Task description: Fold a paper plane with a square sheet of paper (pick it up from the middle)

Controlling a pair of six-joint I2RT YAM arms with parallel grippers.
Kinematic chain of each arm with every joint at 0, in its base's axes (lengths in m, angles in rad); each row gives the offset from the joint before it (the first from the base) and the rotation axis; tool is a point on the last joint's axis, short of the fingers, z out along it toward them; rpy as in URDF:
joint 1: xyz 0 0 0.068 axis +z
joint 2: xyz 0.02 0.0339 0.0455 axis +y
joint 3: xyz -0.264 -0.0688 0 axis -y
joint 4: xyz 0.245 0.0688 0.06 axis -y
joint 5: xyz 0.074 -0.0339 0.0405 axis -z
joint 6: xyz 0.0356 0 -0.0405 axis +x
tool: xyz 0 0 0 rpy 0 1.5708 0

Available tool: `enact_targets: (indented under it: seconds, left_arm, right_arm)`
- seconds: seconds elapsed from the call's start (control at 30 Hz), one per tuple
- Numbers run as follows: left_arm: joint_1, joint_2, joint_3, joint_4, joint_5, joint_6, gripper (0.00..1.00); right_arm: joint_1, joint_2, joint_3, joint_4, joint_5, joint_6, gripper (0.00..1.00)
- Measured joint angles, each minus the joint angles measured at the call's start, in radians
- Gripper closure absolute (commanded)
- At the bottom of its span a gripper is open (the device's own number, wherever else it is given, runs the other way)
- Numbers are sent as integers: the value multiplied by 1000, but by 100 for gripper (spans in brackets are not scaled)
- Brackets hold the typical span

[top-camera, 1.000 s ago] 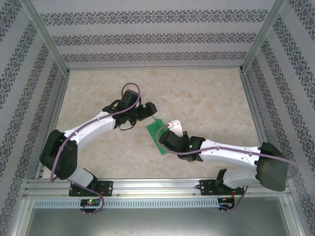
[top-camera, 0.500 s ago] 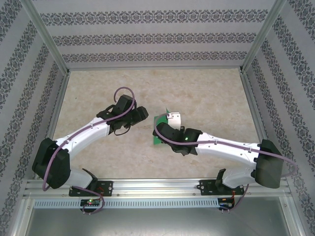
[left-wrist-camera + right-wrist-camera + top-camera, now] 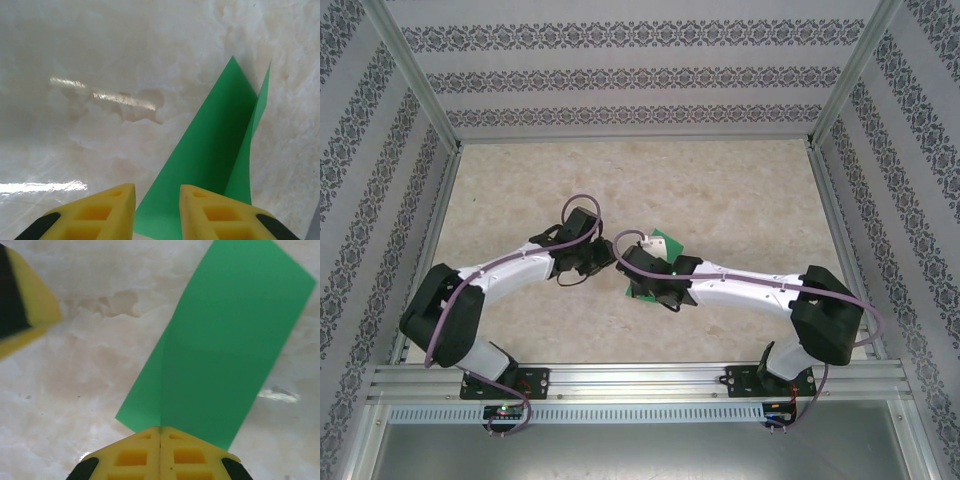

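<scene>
While the right gripper (image 3: pixel 160 432) is clamped shut on the near edge of the square sheet of paper (image 3: pixel 225 340), held mid-table between the arms, the left gripper (image 3: pixel 157 195) straddles its corner with jaws apart, so judged mid-fold; next move needs the left jaws to close squarely on that corner.

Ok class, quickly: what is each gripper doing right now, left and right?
Left gripper: open, jaws apart, nothing gripped.
Right gripper: closed, holding the green paper by its edge.
</scene>
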State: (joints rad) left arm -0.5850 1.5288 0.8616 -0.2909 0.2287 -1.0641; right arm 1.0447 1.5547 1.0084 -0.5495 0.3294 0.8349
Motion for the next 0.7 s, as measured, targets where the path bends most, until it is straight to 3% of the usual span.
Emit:
enact_targets:
  seconds: [0.2,0.7]
  left_arm:
    - [-15,69,-2,63,80,-23,77]
    - [-92,252,68,112,156,-41,81]
  right_arm:
    - [-33,5,-10,85,-89,-23,100]
    - [-53,-63,-165,150,-145,-27,100]
